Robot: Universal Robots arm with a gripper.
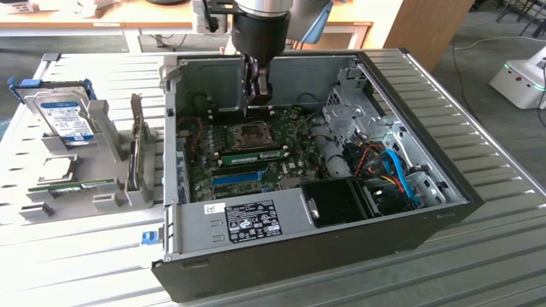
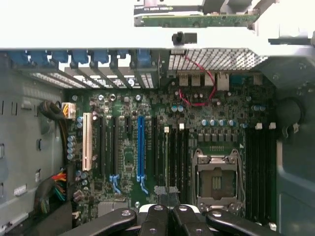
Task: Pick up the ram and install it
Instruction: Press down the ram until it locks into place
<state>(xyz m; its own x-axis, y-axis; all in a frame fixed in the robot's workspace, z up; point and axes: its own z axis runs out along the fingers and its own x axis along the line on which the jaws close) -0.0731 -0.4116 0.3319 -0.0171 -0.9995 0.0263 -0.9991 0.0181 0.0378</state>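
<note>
My gripper (image 1: pixel 257 89) hangs shut above the far side of the open computer case (image 1: pixel 426 220), with nothing visible between its fingers. A narrow green ram stick (image 1: pixel 256 155) sits along the motherboard (image 1: pixel 290 169), between the processor socket (image 1: pixel 252 134) and the blue slot (image 1: pixel 234 176), lower than the gripper. Another green stick (image 1: pixel 78 187) lies in the grey fixture (image 1: pixel 111 198) outside the case, at the exterior view's left. In the wrist view the shut gripper (image 2: pixel 167 199) hovers beside the processor socket (image 2: pixel 214 179) and over the dark memory slots (image 2: pixel 177 157).
A silver hard drive (image 1: pixel 66 118) with a blue-white label stands in the fixture, and an upright card (image 1: pixel 137 147) stands beside it. Inside the case are a drive cage (image 1: pixel 346 105), blue and orange cables (image 1: pixel 397 173) and a black fan shroud (image 1: pixel 341 201). A white robot base (image 1: pixel 520 80) stands at the far right.
</note>
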